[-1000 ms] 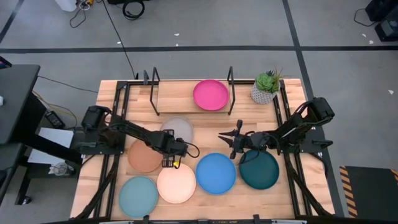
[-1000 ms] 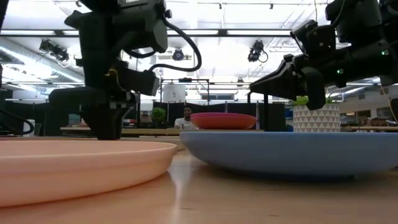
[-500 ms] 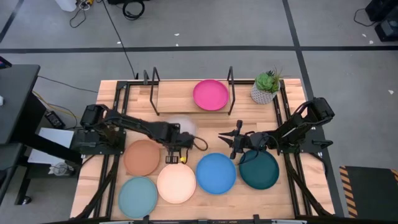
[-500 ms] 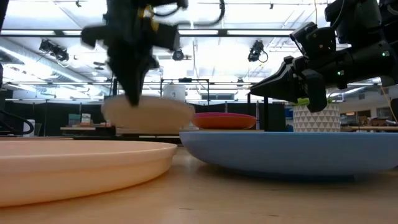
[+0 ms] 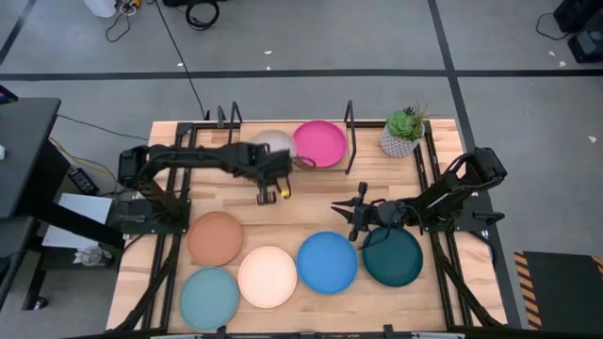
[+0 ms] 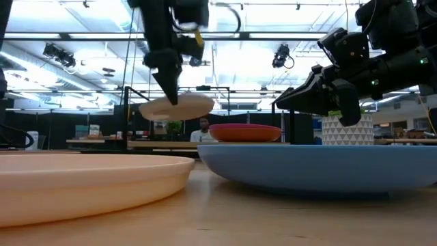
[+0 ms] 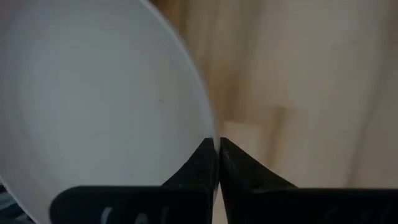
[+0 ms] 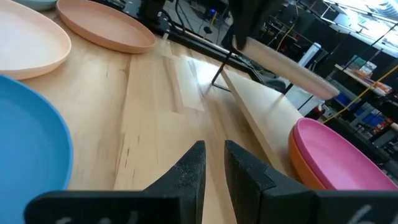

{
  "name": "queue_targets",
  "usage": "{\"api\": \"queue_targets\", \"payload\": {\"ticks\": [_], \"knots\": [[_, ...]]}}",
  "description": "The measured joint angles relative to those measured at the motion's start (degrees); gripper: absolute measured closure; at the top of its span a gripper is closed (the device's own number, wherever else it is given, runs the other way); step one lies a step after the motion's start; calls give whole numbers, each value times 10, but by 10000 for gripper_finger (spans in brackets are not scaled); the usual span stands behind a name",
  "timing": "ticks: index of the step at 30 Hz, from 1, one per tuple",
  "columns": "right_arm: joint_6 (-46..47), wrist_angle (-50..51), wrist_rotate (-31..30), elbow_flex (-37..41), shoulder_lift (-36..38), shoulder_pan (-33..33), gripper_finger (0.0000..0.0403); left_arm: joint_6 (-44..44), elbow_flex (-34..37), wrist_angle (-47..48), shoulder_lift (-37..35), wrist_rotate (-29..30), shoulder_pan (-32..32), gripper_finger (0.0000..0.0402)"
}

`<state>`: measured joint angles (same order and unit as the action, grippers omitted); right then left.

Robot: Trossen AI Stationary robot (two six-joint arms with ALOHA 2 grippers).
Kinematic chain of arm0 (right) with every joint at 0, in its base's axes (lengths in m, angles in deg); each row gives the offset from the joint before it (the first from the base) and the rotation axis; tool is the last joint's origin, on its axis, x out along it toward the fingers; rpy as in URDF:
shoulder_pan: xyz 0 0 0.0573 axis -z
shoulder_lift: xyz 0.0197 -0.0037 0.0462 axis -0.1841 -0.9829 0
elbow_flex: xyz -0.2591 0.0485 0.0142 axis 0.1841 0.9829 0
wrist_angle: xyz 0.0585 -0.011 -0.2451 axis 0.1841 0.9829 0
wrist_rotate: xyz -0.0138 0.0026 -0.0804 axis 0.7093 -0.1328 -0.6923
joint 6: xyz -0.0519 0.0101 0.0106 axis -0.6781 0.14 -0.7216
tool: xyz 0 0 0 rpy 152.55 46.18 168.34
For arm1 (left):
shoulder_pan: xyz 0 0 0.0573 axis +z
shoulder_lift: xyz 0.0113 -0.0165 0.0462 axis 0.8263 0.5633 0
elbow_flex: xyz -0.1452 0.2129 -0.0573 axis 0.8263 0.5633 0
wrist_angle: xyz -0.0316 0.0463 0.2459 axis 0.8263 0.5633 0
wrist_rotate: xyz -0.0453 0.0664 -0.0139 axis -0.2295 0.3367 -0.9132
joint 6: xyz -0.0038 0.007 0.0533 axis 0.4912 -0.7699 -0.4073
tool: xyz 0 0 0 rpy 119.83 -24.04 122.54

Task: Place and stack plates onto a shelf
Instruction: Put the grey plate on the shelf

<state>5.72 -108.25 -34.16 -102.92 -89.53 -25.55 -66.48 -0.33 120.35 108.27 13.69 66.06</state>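
Observation:
My left gripper (image 5: 273, 168) is shut on the grey plate (image 5: 267, 144) and carries it in the air over the left half of the shelf (image 5: 241, 139). In the low view, the plate (image 6: 176, 107) floats under the gripper (image 6: 172, 99). The magenta plate (image 5: 318, 143) lies on the shelf's right half, on top of the orange plate (image 8: 309, 174). My right gripper (image 5: 347, 218) hovers open over the table, between the shelf and the blue plate (image 5: 327, 262). The terracotta (image 5: 217, 237), light teal (image 5: 209, 297), cream (image 5: 268, 276) and dark teal (image 5: 393, 256) plates lie flat on the table. My left gripper pinches the grey plate's rim (image 7: 208, 127) between its two fingers (image 7: 198, 163), on the plate's near side. The fingers come from above, pointing down. The plate is lifted clear and hangs nearly level below them (image 6: 171, 106).
A potted plant (image 5: 403, 132) stands on the table just right of the shelf's right wire frame (image 5: 350, 121). The five plates take up the near half of the table. Bare wood (image 5: 311, 198) lies between them and the shelf. A person (image 6: 203, 127) sits far behind the table.
My left gripper has picked the grey plate up from the table beside the terracotta plate. It has lifted it clear and swung it toward the far edge, over the shelf's left half. The terracotta plate is uncovered now. My right arm has kept still.

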Motion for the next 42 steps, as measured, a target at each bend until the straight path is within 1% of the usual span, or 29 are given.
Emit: {"api": "queue_targets", "payload": {"ticks": [1, 3, 6, 9, 13, 17, 18, 20, 24, 29, 31, 38, 40, 42], "knots": [[1, 1, 0, 0, 0, 0, 338, -8, 3, 0, 0, 0, 15, 387], [5, 9, 0, 0, 0, 0, 338, -23, 19, -31, -2, 0, 43, 387], [14, 16, 0, 0, 0, 0, 338, -30, 57, -50, -1, 0, 81, 387], [15, 18, -4, 0, 0, -1, 338, -37, 87, -82, -1, 1, 103, 387], [15, 15, -4, 0, 0, 0, 338, -44, 90, -88, -1, -1, 104, 387], [15, 12, -4, 0, 0, 0, 338, -71, 90, -98, 0, -43, 102, 387], [15, 12, -4, 0, 0, 0, 338, -77, 90, -100, 4, -44, 100, 387], [15, 13, -4, 0, 0, 0, 338, -95, 90, -96, 11, -37, 100, 387], [13, 13, -4, 0, 0, 0, 338, -146, 90, -107, 31, -43, 99, 386], [13, 18, -5, 0, 0, 0, 338, -179, 90, -125, 58, -37, 99, 385], [15, 19, -5, 0, 0, 0, 338, -183, 90, -129, 64, -25, 99, 385], [18, 24, -5, 0, 0, 0, 338, -177, 90, -130, 65, -18, 99, 382], [19, 25, -5, 0, 0, 0, 338, -173, 90, -130, 65, -10, 98, 373], [23, 26, -5, 0, 0, 0, 338, -168, 90, -130, 66, -7, 96, 356]]}}
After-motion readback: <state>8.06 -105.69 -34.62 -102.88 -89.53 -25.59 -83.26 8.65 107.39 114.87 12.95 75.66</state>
